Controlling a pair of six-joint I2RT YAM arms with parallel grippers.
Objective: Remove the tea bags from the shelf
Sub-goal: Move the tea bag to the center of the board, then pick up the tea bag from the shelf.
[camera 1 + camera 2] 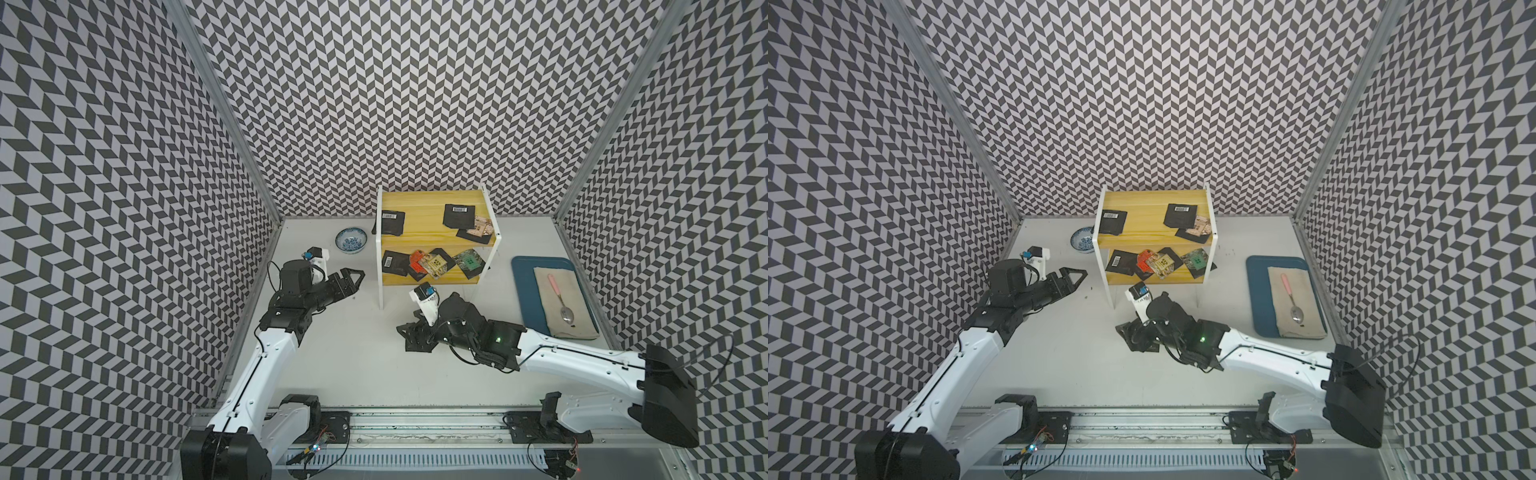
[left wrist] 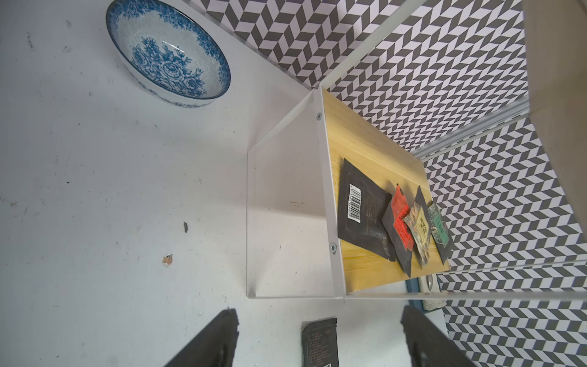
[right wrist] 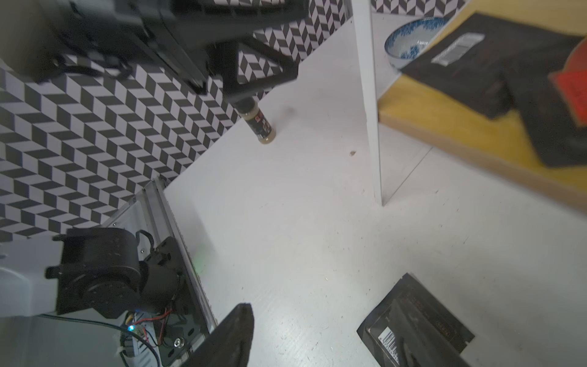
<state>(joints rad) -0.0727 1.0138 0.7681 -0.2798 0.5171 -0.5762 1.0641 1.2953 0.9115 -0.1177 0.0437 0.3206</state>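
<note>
A robotics lab test cell: chevron-patterned walls (image 1: 415, 104) box in a white desk (image 1: 353, 374) on three sides, joined by bare aluminium posts (image 1: 215, 95). The left arm (image 1: 266, 365) and right arm (image 1: 582, 357) are mounted on a metal rail (image 1: 415, 417) with exposed wiring (image 3: 146, 333) (a bowl (image 1: 351, 241) and a small shelf (image 1: 424, 203) add homely touches).

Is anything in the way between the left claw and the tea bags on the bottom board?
Yes. The shelf's white side frame stands between the left gripper and the tea bags on the lower board.
</note>
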